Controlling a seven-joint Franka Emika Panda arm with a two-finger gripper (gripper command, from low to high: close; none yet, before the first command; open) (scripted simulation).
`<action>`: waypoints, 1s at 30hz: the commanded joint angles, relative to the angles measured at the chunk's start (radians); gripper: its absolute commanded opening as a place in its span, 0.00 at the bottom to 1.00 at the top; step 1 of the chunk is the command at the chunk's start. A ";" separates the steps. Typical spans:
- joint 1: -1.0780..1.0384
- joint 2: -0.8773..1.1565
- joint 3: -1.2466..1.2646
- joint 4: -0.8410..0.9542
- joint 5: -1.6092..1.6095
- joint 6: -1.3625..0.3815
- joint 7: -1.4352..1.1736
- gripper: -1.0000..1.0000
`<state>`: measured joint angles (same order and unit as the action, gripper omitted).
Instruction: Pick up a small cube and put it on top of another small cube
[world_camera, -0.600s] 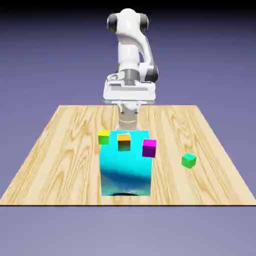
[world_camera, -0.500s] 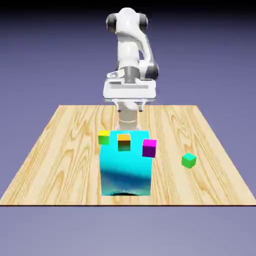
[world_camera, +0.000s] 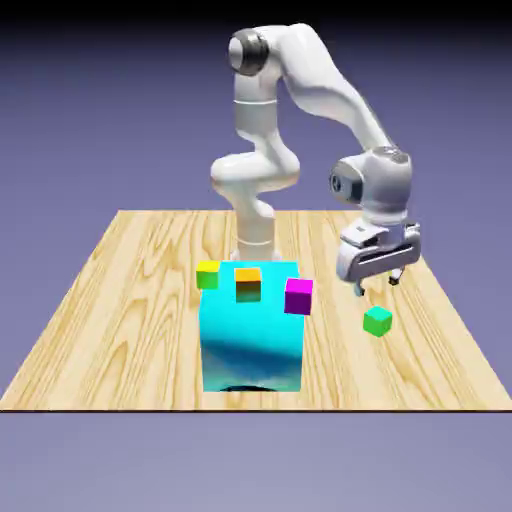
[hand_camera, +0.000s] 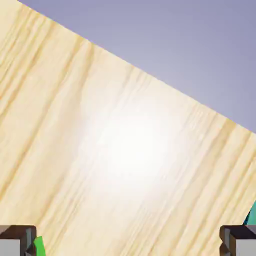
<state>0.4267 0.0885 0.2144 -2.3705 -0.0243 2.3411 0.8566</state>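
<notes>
The small cube (world_camera: 377, 321), plain bright green, lies on the wooden table (world_camera: 140, 300) toward the exterior view's right. My gripper (world_camera: 378, 284) hangs open just above and slightly behind it, apart from it, with nothing between the fingers. In the hand view both fingertips (hand_camera: 17, 241) stand wide at the bottom corners. A sliver of the green cube (hand_camera: 39, 246) shows beside the left one. Other small cubes sit at the big cyan block's (world_camera: 250, 330) top: a green cube with a yellow top (world_camera: 208, 274), an orange-topped one (world_camera: 247, 284) and a magenta one (world_camera: 298, 296).
The cyan block stands in the middle of the table, to the left of my gripper in the exterior view. A teal sliver (hand_camera: 251, 216) shows at the hand view's right edge. The table's edge (hand_camera: 150, 76) runs diagonally across the hand view, with backdrop beyond.
The arm has swung from behind the cyan block out to the exterior view's right and come down over the small green cube. No cube has moved.
</notes>
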 joint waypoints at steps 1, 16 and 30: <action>0.006 0.036 0.021 0.009 -0.008 -0.023 0.014 0.50; 0.068 0.250 0.132 0.017 -0.076 -0.069 0.105 0.00; -0.136 -0.092 -0.188 0.291 -0.074 -0.645 -0.431 0.00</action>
<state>0.2739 -0.0034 0.0278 -2.0793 -0.0957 1.6954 0.4253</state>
